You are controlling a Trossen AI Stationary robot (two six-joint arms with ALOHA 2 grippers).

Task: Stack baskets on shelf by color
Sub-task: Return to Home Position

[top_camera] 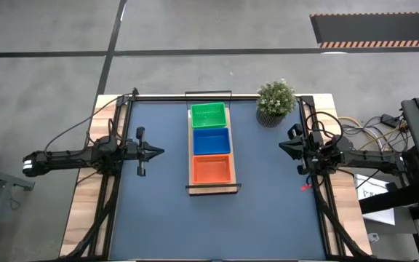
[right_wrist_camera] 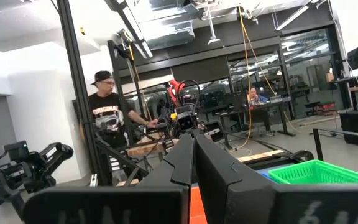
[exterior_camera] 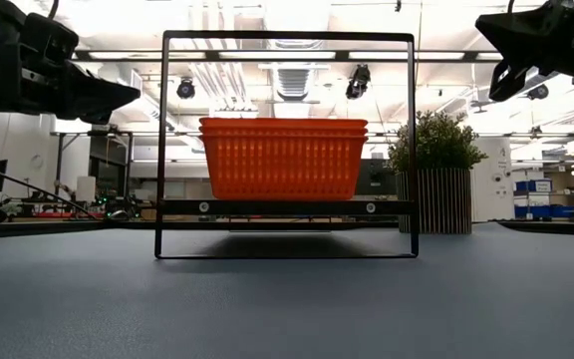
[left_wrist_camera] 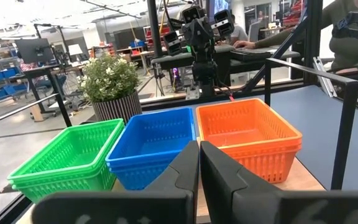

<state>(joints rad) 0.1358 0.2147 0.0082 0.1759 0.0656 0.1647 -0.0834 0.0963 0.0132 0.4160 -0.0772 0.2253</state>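
On the light-wood shelf (top_camera: pixel 212 188) in the table's middle stand three stacks of baskets in a row: green (top_camera: pixel 208 115) at the far end, blue (top_camera: pixel 211 140) in the middle, red-orange (top_camera: pixel 212 169) at the near end. Each stack rests by its bottom on the board. My left gripper (top_camera: pixel 158 151) is shut and held level at the table's left side, pointing at the shelf (left_wrist_camera: pixel 199 163). My right gripper (top_camera: pixel 283 145) is shut at the right side, raised and tipped slightly up, holding nothing.
A potted plant (top_camera: pixel 275 102) stands at the table's far right corner beside the shelf's far end. Black frame rails (top_camera: pixel 115 182) run along both table sides. The shelf's thin black end frame (exterior_camera: pixel 286 145) rises above the baskets. A person (right_wrist_camera: pixel 109 124) stands beyond the table.
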